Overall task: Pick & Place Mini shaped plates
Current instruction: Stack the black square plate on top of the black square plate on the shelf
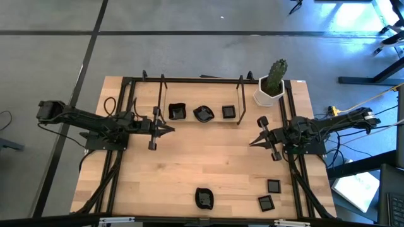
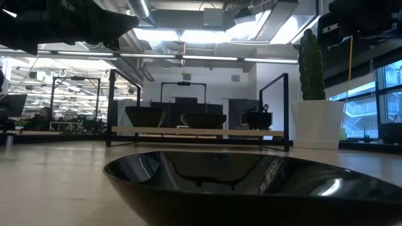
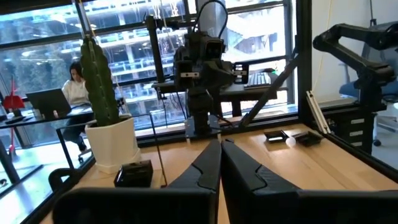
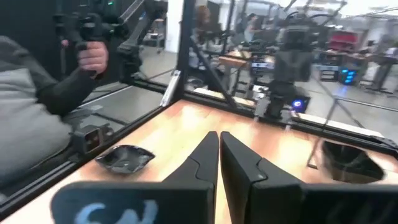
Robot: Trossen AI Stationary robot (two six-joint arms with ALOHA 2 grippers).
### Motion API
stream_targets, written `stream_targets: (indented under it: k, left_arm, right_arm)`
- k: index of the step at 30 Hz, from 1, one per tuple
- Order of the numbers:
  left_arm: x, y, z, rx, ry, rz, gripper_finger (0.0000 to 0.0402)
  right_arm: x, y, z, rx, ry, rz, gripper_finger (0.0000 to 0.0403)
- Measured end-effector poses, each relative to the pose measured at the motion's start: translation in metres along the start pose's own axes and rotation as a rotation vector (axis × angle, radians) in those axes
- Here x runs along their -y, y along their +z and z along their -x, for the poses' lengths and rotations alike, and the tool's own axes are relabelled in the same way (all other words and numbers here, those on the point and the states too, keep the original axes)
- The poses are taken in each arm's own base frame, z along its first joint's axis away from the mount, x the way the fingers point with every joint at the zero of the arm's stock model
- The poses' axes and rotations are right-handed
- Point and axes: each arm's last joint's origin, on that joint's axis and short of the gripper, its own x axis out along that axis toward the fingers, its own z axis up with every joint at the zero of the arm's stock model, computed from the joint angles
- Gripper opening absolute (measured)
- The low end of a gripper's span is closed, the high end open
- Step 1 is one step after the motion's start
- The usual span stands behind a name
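Wooden tabletop (image 1: pixel 208 164) inside a black frame fills the high view, with grey floor around it and an office of desks and windows beyond. Both arms hover above it, facing each other. The left pincer (image 1: pixel 169 129) is clenched on nothing, its fingers pressed together in its wrist view. The right pincer (image 1: pixel 254 142) is likewise clenched and holds nothing.

More than six mini shaped plates are in sight. Some sit in a row at the far side, on a low shelf within the rack (image 1: pixel 201 88) by the low view: a wavy-edged squarish plate (image 1: pixel 177 111) on the left, a rounded leaf-like plate (image 1: pixel 203 114) in the middle, and a stack of small flat square plates (image 1: pixel 228 113) on the right. Three more lie on the near side: another leaf-like plate (image 1: pixel 204 198) near the middle of the near edge, close in front of the low camera, and two small squares (image 1: pixel 273 186) and (image 1: pixel 266 203) toward the near right. A white pot with a cactus (image 1: pixel 271 85) stands at the far right corner.

No plate is in hand, so this looks like a pause between picks. I'd judge the next move calls for one pincer to spread its fingers, descend over a near plate and catch its rim; these glossy, shallow dishes may slip.

The pot holds the cactus, and the stacked plates sit in one another; the other plates are empty.
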Motion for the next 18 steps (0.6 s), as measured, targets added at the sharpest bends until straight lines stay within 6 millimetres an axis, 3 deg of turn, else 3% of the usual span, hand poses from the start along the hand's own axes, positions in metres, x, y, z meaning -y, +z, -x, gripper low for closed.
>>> stream_targets:
  k: [6,13,18]
  left_arm:
    - [0.0,0.0,0.0,0.0,0.0,-0.001,0.0002]
    - [0.0,0.0,0.0,-0.001,0.0,-0.001,0.0011]
    - [0.0,-0.002,0.0,-0.023,-0.004,-0.001,0.0012]
  right_arm:
    - [-0.013,0.021,-0.017,-0.139,0.104,-0.094,0.0005]
    - [-0.037,0.037,-0.037,-0.755,-0.052,-0.325,0.0004]
    - [-0.07,0.044,-0.048,-1.041,-0.064,-0.459,0.0004]
